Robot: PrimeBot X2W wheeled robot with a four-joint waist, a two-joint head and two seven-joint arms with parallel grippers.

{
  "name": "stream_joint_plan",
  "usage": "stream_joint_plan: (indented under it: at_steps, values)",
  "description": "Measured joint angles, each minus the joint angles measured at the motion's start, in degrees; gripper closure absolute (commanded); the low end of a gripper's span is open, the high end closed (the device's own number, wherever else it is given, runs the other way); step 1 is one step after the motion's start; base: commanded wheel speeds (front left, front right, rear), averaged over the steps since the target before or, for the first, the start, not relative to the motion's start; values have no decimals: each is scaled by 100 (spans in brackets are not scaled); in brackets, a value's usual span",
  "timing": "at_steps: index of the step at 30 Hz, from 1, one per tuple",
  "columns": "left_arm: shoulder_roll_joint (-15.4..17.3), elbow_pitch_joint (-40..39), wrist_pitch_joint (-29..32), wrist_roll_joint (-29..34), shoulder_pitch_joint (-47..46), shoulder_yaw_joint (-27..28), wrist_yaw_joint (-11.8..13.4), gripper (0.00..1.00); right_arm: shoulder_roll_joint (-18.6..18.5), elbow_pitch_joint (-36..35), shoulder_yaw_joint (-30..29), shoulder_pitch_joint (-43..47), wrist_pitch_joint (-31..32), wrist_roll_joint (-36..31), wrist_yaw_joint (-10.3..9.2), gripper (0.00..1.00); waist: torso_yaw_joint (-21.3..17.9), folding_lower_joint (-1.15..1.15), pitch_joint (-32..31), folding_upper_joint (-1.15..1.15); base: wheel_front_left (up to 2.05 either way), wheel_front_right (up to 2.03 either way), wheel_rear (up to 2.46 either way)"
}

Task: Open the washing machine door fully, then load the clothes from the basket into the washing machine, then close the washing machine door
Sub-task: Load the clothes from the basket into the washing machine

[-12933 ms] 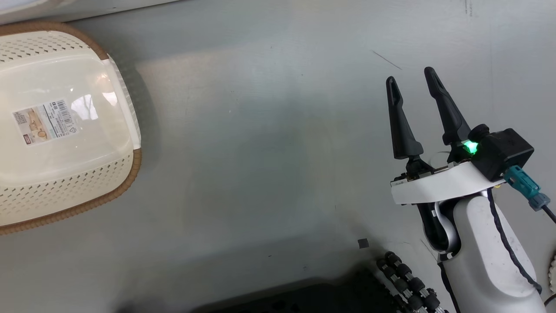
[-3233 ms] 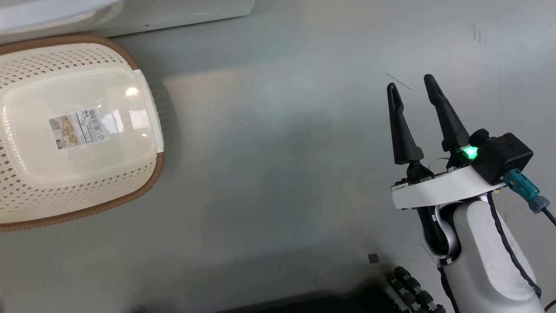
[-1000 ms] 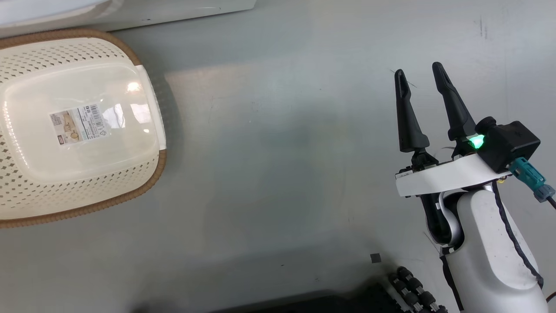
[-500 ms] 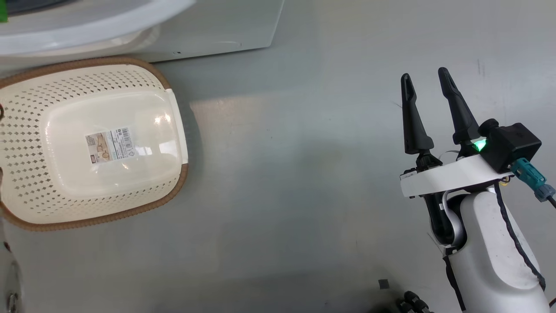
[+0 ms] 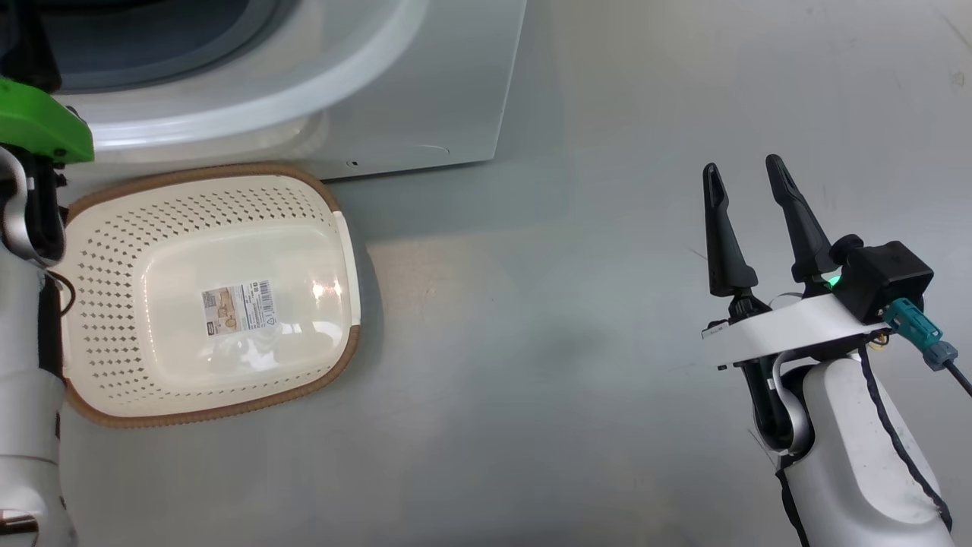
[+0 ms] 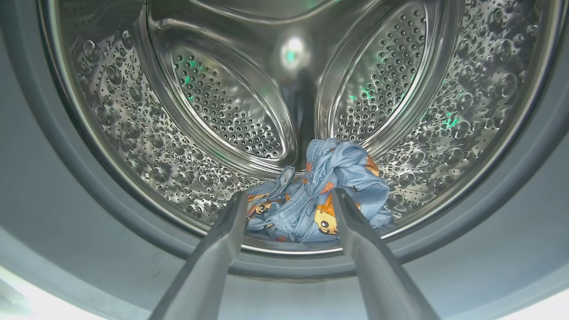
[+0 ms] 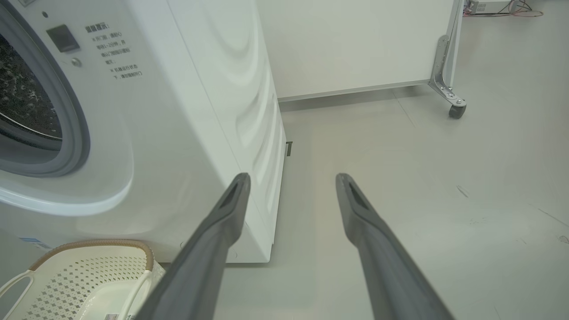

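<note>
Left wrist view: the left gripper point(image 6: 289, 195), spread wide and empty, faces the clothes point(image 6: 342, 178) lying inside the washing machine point(image 6: 213, 102). The right gripper point(image 5: 742, 164) hangs spread and empty above the floor point(image 5: 531, 342).

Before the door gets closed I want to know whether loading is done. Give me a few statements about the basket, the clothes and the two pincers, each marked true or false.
1. The basket holds no garments. True.
2. The clothes hang over the basket's rim. False: they lie inside the drum of the washing machine.
3. The left pincer is open and points into the drum. True.
4. The right pincer grips a garment. False: it is open and empty, above the floor.
</note>
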Motion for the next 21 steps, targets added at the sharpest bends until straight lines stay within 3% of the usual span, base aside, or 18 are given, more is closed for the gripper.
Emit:
stream_joint_plan:
  at_steps: [21]
  values:
    - [-247, -1347, -1, 255, 1997, 353, 134, 0, 4, 240, -32, 651, 0, -69, 2, 0, 150, 0, -1444, 0, 0, 0, 0]
